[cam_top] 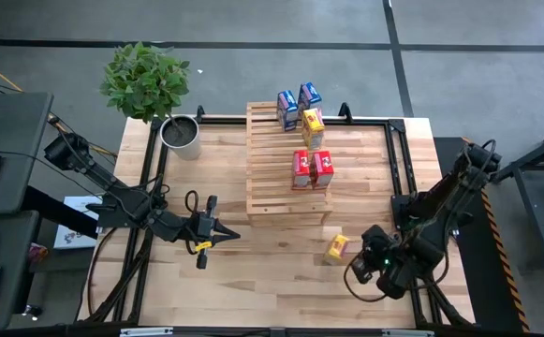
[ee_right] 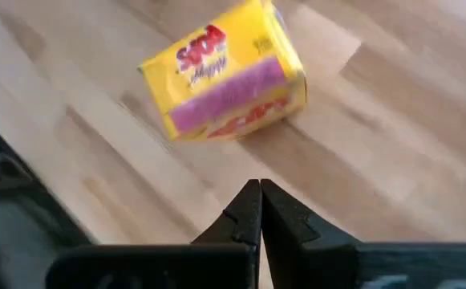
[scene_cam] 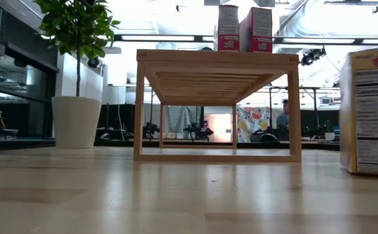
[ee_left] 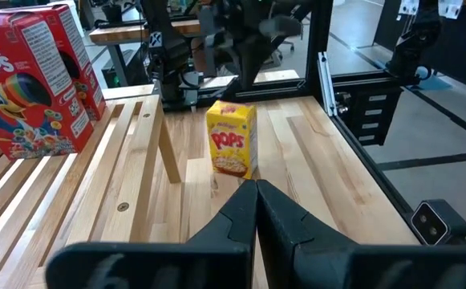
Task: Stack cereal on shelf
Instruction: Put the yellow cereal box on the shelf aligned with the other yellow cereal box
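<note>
The pale slatted shelf (cam_top: 286,178) stands mid-table. On it stand two blue boxes (cam_top: 298,103) at its far end, a yellow box (cam_top: 313,128) and two red boxes (cam_top: 312,168). The red boxes also show in the low view (scene_cam: 244,29), and both of them in the left wrist view (ee_left: 32,80). Another yellow box (cam_top: 336,248) stands on its bottom end on the table, off the shelf's near right corner. My left gripper (cam_top: 229,234) is shut and empty left of the shelf's near end, pointing toward that box (ee_left: 232,138). My right gripper (ee_right: 259,186) is shut and empty just right of the box (ee_right: 224,76).
A potted plant (cam_top: 180,136) stands at the table's far left, beside the shelf. A black frame rail (cam_top: 398,168) runs along the table's right side. Bare plank tabletop (cam_top: 253,271) lies between the two grippers, near the front edge.
</note>
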Tool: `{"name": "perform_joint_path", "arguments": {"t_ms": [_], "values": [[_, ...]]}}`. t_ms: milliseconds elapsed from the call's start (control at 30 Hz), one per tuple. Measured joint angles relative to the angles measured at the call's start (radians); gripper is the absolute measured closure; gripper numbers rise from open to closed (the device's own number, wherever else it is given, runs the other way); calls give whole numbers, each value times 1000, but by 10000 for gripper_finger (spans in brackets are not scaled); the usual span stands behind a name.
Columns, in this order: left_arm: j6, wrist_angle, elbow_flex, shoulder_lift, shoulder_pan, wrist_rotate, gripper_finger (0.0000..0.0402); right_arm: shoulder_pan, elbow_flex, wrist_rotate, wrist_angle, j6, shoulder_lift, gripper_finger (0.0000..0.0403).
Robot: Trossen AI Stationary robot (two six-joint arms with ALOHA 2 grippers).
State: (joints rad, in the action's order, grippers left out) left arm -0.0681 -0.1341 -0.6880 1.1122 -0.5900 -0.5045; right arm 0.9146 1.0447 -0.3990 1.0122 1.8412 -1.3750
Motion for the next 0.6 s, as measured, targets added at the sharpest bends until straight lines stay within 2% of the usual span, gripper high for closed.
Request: {"name": "perform_joint_path", "arguments": {"t_ms": [167, 333, 467, 600], "values": [[-9, 1, 0, 0, 0, 0, 401, -49, 89, 110, 131, 217, 0, 377], [-10, 10, 0, 0, 0, 29, 402, -106, 134, 155, 170, 273, 0, 305], [-29, 17, 0, 0, 0, 66, 402, -163, 154, 74, 159, 332, 1, 234], [-63, 48, 0, 0, 0, 90, 402, -234, 155, -8, 56, 403, -12, 167]]}}
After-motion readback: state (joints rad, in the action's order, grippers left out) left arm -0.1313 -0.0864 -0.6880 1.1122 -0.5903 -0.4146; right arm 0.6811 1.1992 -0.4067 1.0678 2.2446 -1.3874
